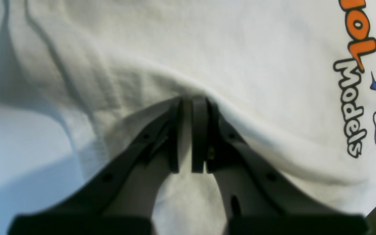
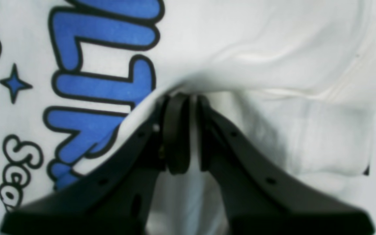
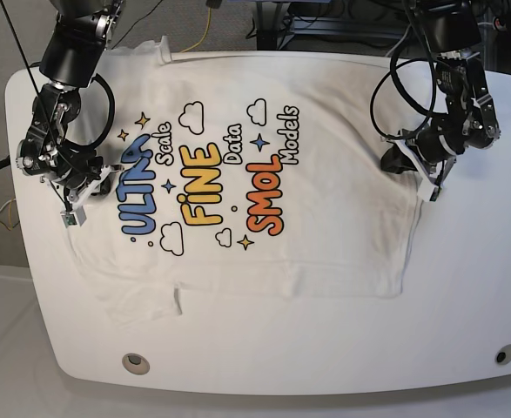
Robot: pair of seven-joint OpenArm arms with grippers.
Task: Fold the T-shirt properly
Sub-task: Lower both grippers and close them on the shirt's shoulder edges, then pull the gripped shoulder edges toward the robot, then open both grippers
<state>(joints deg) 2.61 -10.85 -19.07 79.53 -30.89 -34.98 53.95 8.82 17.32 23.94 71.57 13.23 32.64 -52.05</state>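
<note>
Both pinches are set on opposite side edges of the T-shirt (image 3: 238, 200), which is spread print-up on the white table (image 3: 325, 357), near edge rumpled. To fold cleanly, both edges should be lifted together at matched height and carried across evenly (slack would skew the crease). Right gripper (image 2: 184, 130), at the scene's left by "ULTRA", is clamped on cloth; left gripper (image 1: 188, 133), at the scene's right, likewise. Both arms reach down from the far side.
</note>
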